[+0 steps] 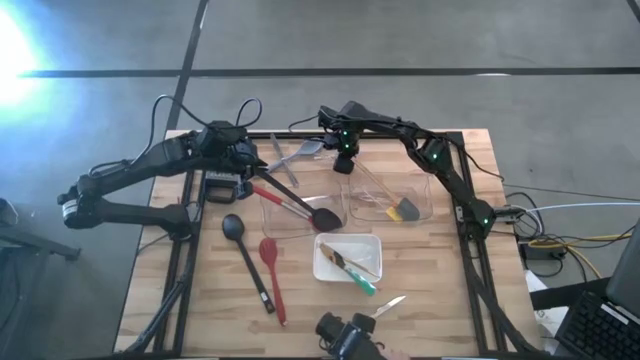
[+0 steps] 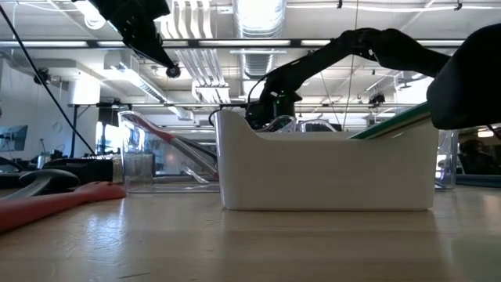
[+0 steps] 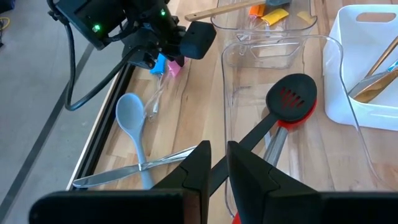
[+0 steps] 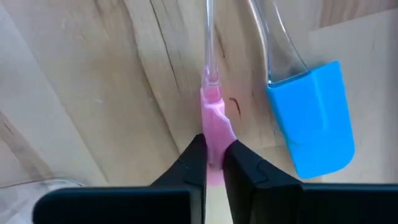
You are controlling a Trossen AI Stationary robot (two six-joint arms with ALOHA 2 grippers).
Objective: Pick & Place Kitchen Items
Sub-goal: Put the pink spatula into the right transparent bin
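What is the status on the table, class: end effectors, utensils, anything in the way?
Right end effector shut on pink spatula, blue spatula alongside. Left end effector shut but empty above slotted spatula, head inside clear bin. Nothing blocking.

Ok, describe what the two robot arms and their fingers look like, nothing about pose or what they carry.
Both arms are dark, slim and jointed, with black cables looping along them. The left arm has a pale band at its elbow. The right arm shows small green lights at its joints. The left gripper and the right gripper each have two flat, matte black fingers tapering toward the tips.
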